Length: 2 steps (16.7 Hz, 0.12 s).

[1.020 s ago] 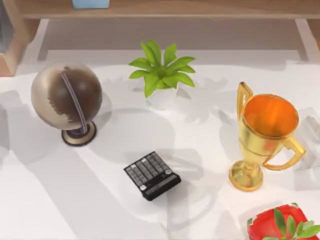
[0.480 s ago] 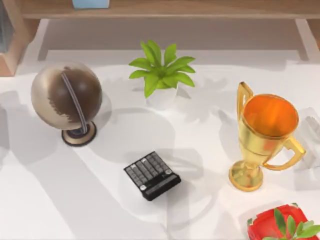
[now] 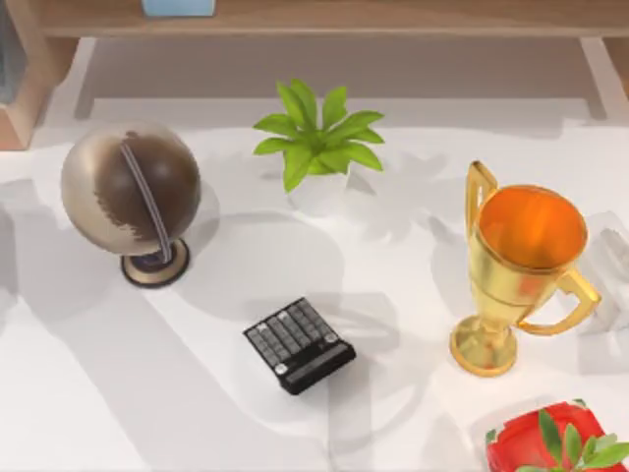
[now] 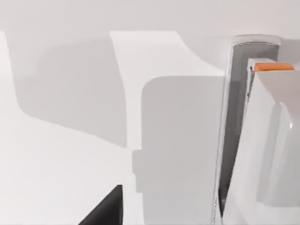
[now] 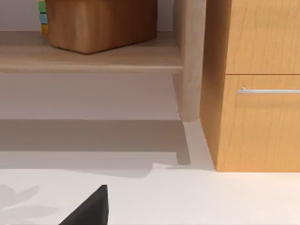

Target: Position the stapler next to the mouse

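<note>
The stapler (image 4: 262, 140) is a pale white-grey elongated body with a dark slot along it and an orange tip, lying on the white table close in front of the left wrist camera. A dark corner of my left gripper (image 4: 104, 210) shows a short way to its side, apart from it. A dark corner of my right gripper (image 5: 89, 209) hangs over bare white table facing a wooden cabinet. The mouse is out of view. A pale blurred shape (image 3: 611, 280) lies at the table's right edge behind the trophy; I cannot tell what it is.
A globe (image 3: 131, 189) stands at the left and a potted plant (image 3: 316, 147) at the back middle. A black calculator (image 3: 299, 344) lies at the centre. A gold trophy (image 3: 519, 275) and a red pot (image 3: 548, 442) occupy the right. The wooden drawer cabinet (image 5: 255, 84) stands beyond.
</note>
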Tool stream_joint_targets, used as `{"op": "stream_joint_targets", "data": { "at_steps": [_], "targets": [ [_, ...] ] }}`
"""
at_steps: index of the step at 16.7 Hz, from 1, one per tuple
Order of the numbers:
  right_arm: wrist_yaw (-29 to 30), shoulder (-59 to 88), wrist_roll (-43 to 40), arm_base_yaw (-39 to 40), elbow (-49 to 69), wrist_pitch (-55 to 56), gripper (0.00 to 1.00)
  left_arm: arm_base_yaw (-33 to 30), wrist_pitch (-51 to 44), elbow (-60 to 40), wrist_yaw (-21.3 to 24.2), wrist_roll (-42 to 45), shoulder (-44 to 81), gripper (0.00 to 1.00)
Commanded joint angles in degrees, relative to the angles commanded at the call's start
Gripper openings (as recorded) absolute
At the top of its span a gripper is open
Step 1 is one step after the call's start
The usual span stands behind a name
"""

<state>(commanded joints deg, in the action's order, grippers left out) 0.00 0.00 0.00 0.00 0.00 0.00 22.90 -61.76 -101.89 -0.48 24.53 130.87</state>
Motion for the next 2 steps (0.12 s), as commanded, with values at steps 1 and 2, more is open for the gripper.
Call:
{"op": "stream_joint_targets", "data": {
  "at_steps": [1,2],
  "targets": [
    [0.0,0.0,0.0,0.0,0.0,0.0,1.0,0.0,0.0,0.0,0.0,0.0,0.0,1.0],
    [0.0,0.0,0.0,0.0,0.0,0.0,1.0,0.0,0.0,0.0,0.0,0.0,0.0,1.0]
  ]
}}
